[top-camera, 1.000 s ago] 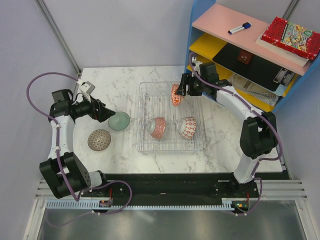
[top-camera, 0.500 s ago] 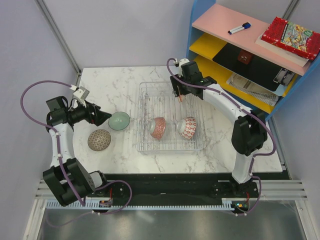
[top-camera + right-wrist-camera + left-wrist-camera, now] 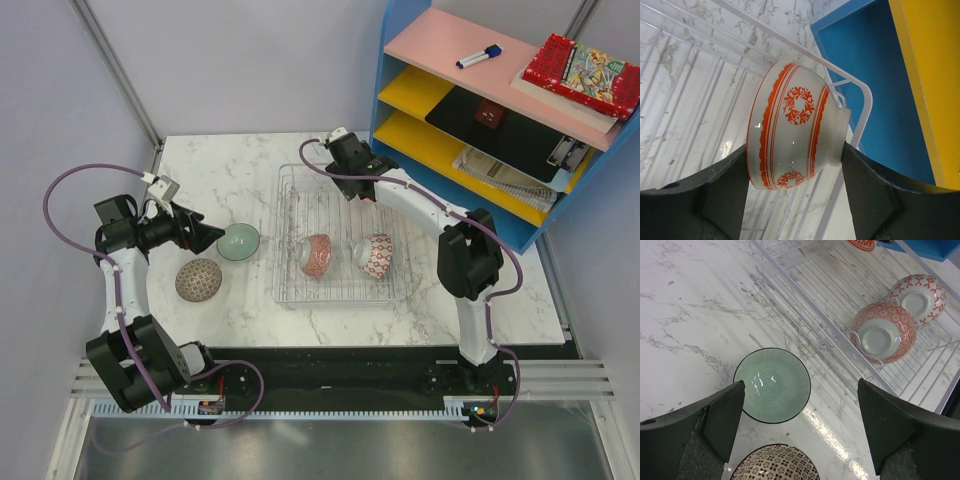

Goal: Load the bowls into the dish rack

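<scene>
2 bowls lie on their sides in the dish rack (image 3: 330, 205), in its 6 o'clock half. A red patterned bowl (image 3: 316, 255) is at 9 o'clock of a white bowl with red crosses (image 3: 376, 256), just beside it, and both turn their feet toward 9 o'clock. The rack sits on the middle of the marble table (image 3: 220, 170), with the blue shelf unit (image 3: 386, 70) at its 2 o'clock.

The right gripper (image 3: 795, 150) reaches over the rack's 12 o'clock end. Its 2 fingers clasp a white bowl with orange wreaths and stripes (image 3: 785, 120), 1 finger on the rim side and 1 on the foot side. This bowl is tipped on its side above the rack's corner nearest the shelf unit. Whether it touches the wire, I cannot tell.

The left gripper (image 3: 801, 384) hovers over the table at 9 o'clock of the rack, with its fingers spread wide and nothing between them. A green bowl (image 3: 239, 241) stands mouth-up on the table just at 3 o'clock of those fingertips, between them and the rack. A brown patterned bowl (image 3: 198, 280) rests on the table at 7 o'clock of the green one, near it but apart.
</scene>
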